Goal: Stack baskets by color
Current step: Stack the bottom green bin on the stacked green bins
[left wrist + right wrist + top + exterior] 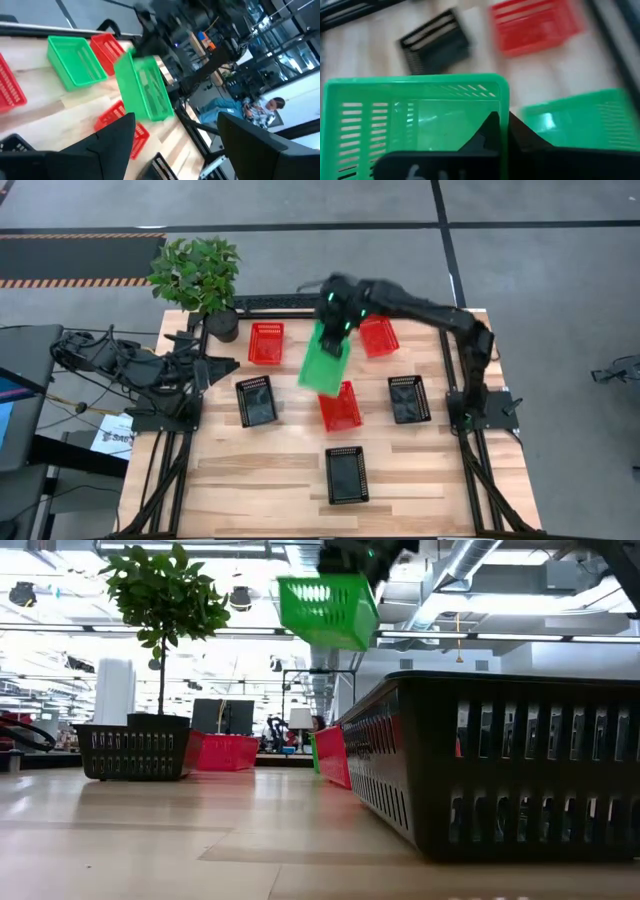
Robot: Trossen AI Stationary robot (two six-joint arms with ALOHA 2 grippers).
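A green mesh basket hangs tilted in the air above the bench's middle, pinched by its rim in the right hand. Another green basket lies on the bench beneath it. Three red baskets rest on the bench: one far left of centre, one far right of centre, one at the middle. Three black baskets lie open side up: one left, one right, one nearest.
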